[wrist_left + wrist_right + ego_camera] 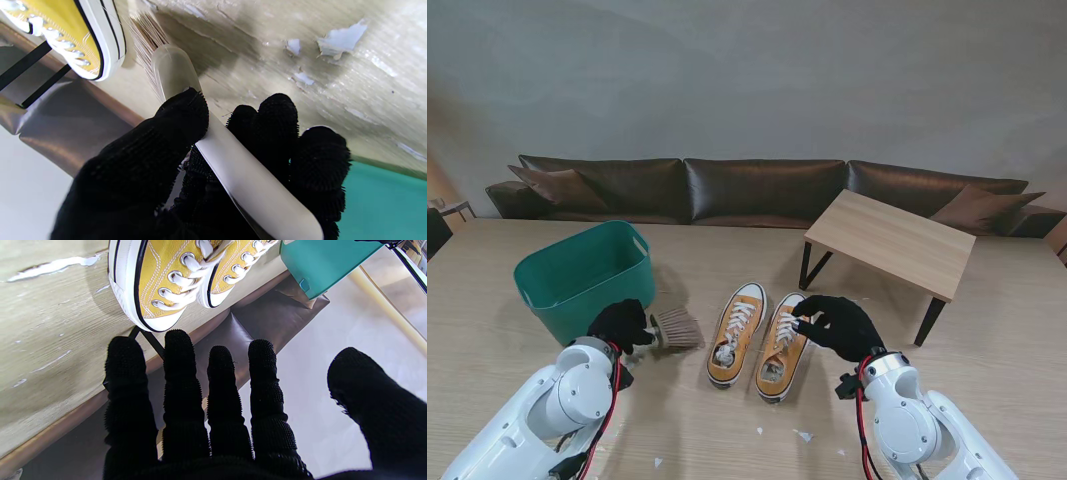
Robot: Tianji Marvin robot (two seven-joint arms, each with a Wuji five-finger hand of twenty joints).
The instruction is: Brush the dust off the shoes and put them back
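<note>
Two yellow canvas shoes with white laces stand side by side on the table, the left shoe (735, 335) and the right shoe (782, 345), toes pointing away from me. My left hand (622, 325), in a black glove, is shut on the pale handle of a brush (675, 328), whose tan bristles point toward the left shoe and sit just short of it. The handle (230, 160) runs between thumb and fingers. My right hand (839, 325) hovers over the right shoe (156, 280) with fingers (181, 386) spread and nothing in it.
A teal tub (587, 275) stands at the left, just beyond my left hand. A low wooden side table (892, 240) stands on the tabletop, and a dark brown sofa (757, 190) lies beyond the table's far edge. White flecks (802, 435) dot the tabletop nearer to me.
</note>
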